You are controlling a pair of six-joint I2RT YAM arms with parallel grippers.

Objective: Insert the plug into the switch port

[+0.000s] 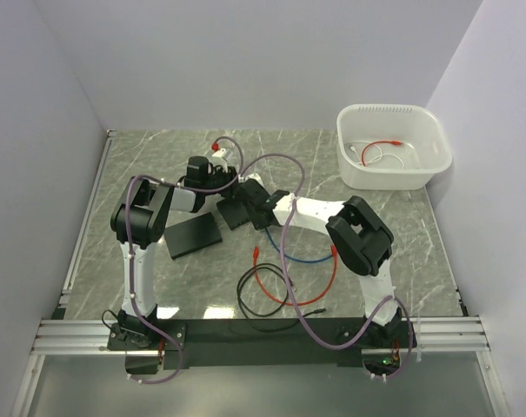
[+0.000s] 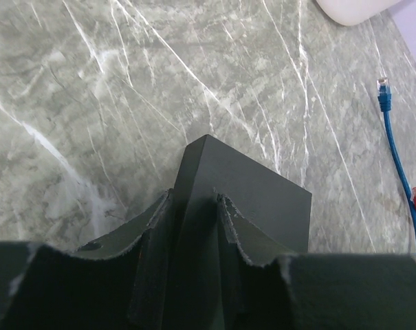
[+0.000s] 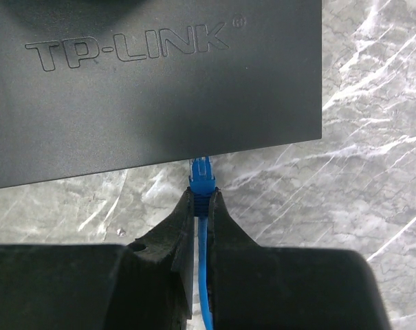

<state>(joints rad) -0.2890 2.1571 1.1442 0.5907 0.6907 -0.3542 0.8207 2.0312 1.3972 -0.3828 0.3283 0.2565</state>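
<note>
Marble tabletop, plug pinched in right gripper, at switch edge

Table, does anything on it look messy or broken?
Yes, a bit messy. The red cable, black cable and blue cable lie in loose, overlapping loops on the table near the arms' bases. Also, the finger pads of the left gripper have ragged, frayed edges, as if worn.
</note>
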